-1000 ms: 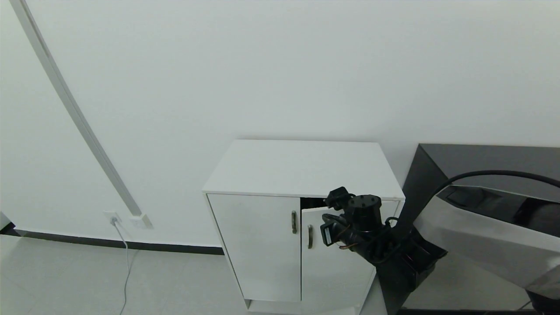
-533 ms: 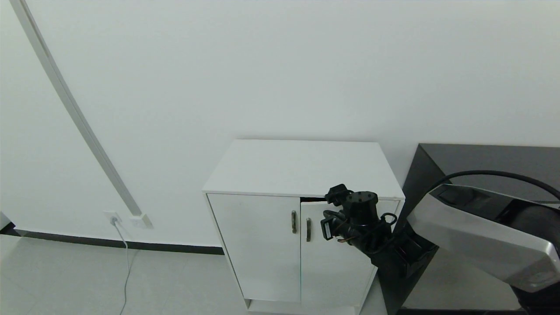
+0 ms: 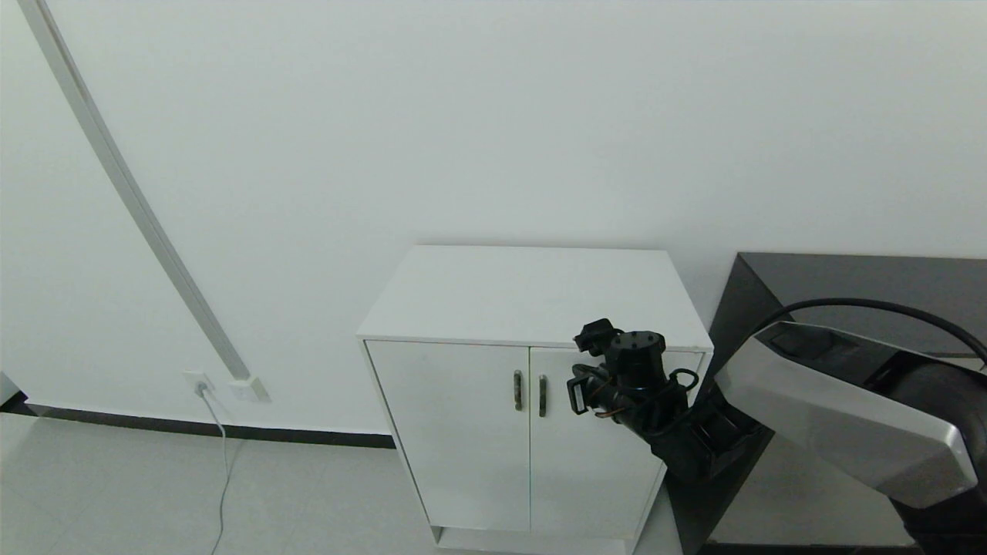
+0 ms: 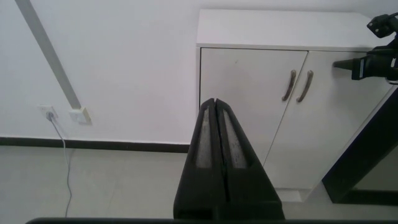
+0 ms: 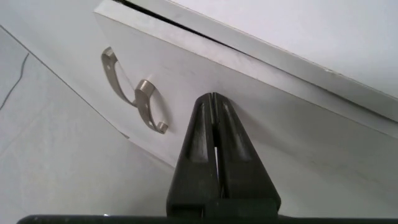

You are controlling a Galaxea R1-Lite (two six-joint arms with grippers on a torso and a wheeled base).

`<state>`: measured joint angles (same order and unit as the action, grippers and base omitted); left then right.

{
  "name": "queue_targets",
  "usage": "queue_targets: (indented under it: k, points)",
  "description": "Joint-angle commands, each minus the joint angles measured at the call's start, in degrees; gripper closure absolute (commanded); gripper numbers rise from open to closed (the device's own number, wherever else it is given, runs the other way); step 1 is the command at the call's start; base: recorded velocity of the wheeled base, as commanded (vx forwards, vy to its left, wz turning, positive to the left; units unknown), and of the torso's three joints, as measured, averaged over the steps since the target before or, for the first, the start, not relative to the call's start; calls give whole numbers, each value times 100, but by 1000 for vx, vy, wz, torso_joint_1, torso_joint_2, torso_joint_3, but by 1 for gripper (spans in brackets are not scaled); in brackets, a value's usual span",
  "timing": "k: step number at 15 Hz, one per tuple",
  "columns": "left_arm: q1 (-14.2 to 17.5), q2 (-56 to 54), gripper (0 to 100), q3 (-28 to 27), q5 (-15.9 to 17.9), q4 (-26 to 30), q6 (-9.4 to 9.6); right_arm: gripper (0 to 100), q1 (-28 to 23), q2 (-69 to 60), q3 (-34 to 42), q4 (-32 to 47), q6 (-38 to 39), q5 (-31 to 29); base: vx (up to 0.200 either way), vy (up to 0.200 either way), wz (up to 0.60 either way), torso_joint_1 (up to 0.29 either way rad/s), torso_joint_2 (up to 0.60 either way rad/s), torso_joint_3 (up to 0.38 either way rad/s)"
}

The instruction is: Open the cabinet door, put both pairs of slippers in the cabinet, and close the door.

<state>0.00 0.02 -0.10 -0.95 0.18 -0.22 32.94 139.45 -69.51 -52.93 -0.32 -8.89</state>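
The left hand point(image 4: 214, 109) hung back from the cabinet point(image 3: 524, 293), well apart from it, its two fingers pressed together with nothing between them. Closer in, the right hand point(image 5: 213, 102) pointed at the upper part of the right door point(image 3: 574, 478), fingers likewise together and empty. Whether the tips touched the panel could not be told. Just beside it sat the two curved metal handles point(image 5: 149, 106), side by side at the seam. The right door stood slightly ajar and the left door point(image 3: 455, 432) lay flush with the white cabinet's front, which stood on the floor point(image 3: 116, 493) against the wall point(image 3: 493, 116). A dark unit point(image 3: 848, 277) stood to its right, and a socket point(image 3: 197, 381) with a grey cord point(image 3: 224, 462) to its left.
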Motion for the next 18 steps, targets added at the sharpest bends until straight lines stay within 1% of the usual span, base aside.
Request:
queue_targets:
  k: [1, 18]
  points:
    - [0, 6, 100, 1, -2, -1, -4, 100, -24, 30, -45, -7, -3, 1, 0, 0, 0, 0, 0, 0]
    - [0, -2, 100, 1, -2, -1, -4, 100, -77, 100, -230, 2, -3, 1, 0, 0, 0, 0, 0, 0]
